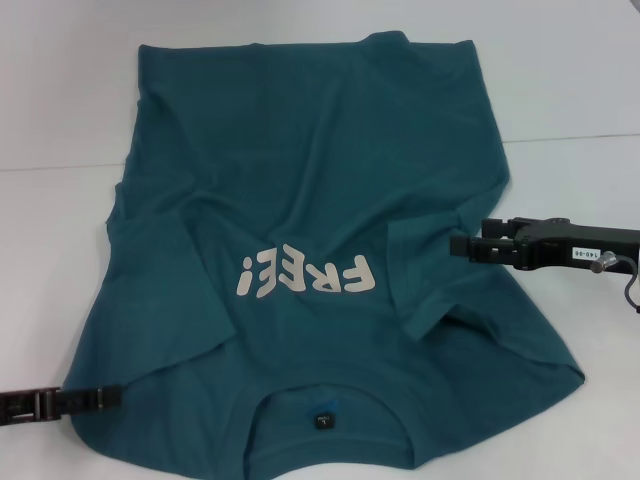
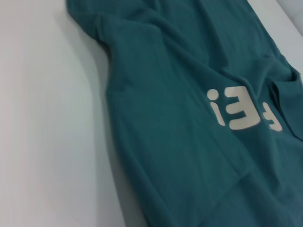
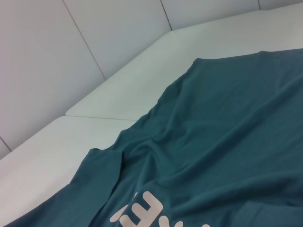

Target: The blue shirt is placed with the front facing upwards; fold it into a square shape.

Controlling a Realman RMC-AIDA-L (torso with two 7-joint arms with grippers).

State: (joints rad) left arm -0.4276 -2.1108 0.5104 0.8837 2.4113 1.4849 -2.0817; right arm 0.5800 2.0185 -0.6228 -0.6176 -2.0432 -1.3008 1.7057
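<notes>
Right gripper (image 1: 462,246): black, hovering at the folded-in sleeve; open.
Left gripper (image 1: 108,398): low at the shoulder edge; open or closed, cannot tell.
Shirt: large dark teal-blue cotton T-shirt (image 1: 320,190), spread front-up on the white table (image 1: 60,220), collar nearest the robot.
Handling: likely soft, light, limp; pinch hem or shoulder seams.
Print: off-white "FREE!" lettering (image 1: 306,275); dark neck label (image 1: 322,417) unreadable.

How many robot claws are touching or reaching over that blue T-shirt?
2. The left gripper sits low at the blue shirt's near left edge, by the shoulder. The right gripper reaches over the shirt's right side, above the folded-in sleeve. Nothing suggests others hidden.
</notes>
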